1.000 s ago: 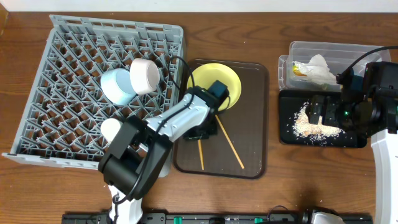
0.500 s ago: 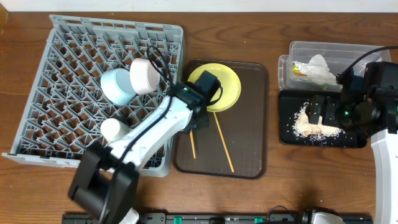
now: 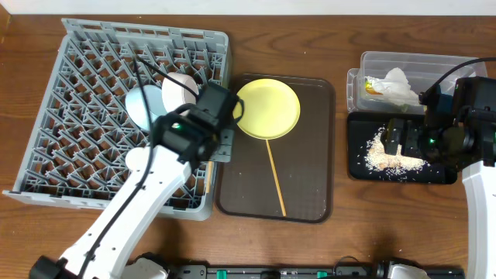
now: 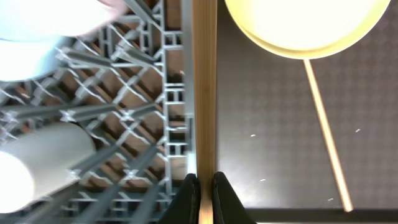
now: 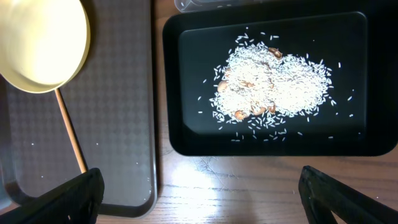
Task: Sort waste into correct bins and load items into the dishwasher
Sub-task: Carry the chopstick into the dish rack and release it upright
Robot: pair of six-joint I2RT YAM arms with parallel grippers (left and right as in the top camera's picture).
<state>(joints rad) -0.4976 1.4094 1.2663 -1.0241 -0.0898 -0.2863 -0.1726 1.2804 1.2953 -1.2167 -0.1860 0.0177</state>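
Note:
My left gripper (image 3: 223, 146) (image 4: 204, 188) is shut on one wooden chopstick (image 4: 204, 93), held over the right edge of the grey dish rack (image 3: 85, 77) (image 4: 143, 124). The other chopstick (image 3: 276, 178) (image 5: 68, 134) lies on the brown tray, below the yellow plate (image 3: 267, 108) (image 5: 40, 43). A light blue bowl (image 3: 139, 105), a white bowl (image 3: 177, 85) and a small white cup (image 3: 138, 159) sit in the rack. My right gripper (image 3: 397, 138) (image 5: 202, 199) is open and empty by the black tray (image 3: 442, 177) (image 5: 174, 81) holding the rice crumbs (image 3: 387, 153) (image 5: 273, 87).
The clear tub (image 3: 422, 60) at the back right holds the white napkin (image 3: 399, 84) and the orange-and-green wrapper (image 3: 374, 88). The dark brown serving tray (image 3: 310, 178) (image 5: 124, 93) lies between the rack and the bins. My left arm crosses the rack's front right corner.
My left gripper has lifted one chopstick off the brown tray and carried it left to the rack's right edge. The right arm has not moved.

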